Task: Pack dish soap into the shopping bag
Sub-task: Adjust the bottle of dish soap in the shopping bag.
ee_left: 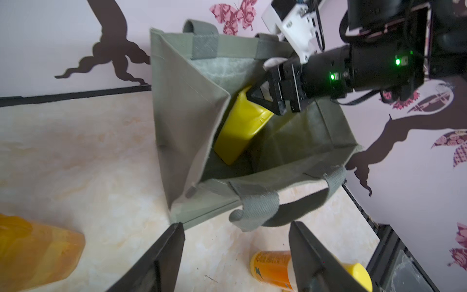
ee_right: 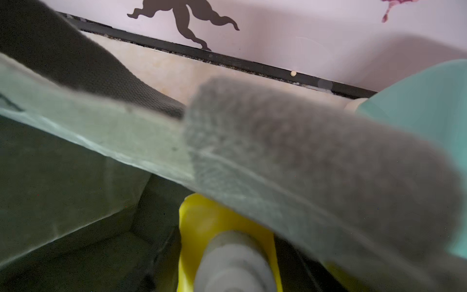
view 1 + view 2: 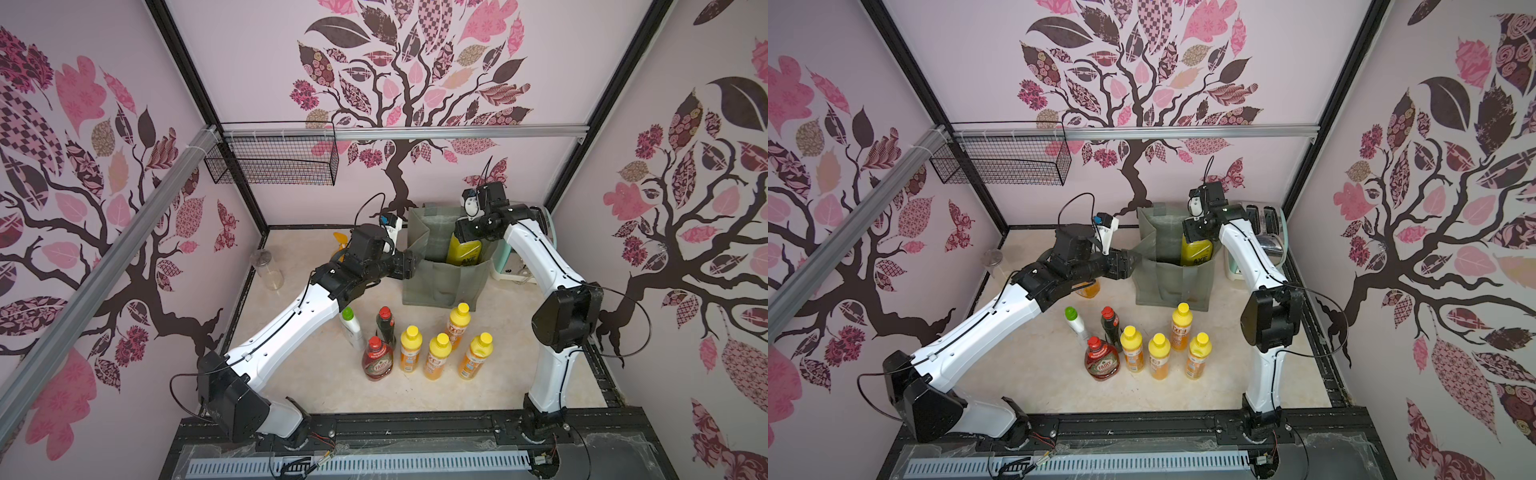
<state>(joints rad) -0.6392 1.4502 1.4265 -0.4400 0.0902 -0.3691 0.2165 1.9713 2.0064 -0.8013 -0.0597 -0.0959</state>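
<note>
The grey-green shopping bag (image 3: 444, 282) (image 3: 1167, 286) stands open at the back. A yellow AXE pump bottle (image 3: 463, 251) (image 1: 240, 129) leans inside it, with my right gripper (image 3: 467, 237) (image 1: 260, 98) closing around its top. The bag's grey strap fills much of the right wrist view. My left gripper (image 3: 411, 264) (image 1: 235, 247) is open and empty beside the bag's left wall. An orange pump bottle (image 3: 1088, 289) stands behind the left arm. In front stand several small orange bottles (image 3: 437, 357), a red Fairy bottle (image 3: 378, 359), a dark red-capped bottle (image 3: 385, 324) and a white green-capped bottle (image 3: 351, 328).
A clear glass jar (image 3: 268, 270) stands at the back left of the table. A black wire basket (image 3: 274, 162) hangs on the back rail. A mint appliance (image 3: 509, 257) sits right of the bag, close to the right arm.
</note>
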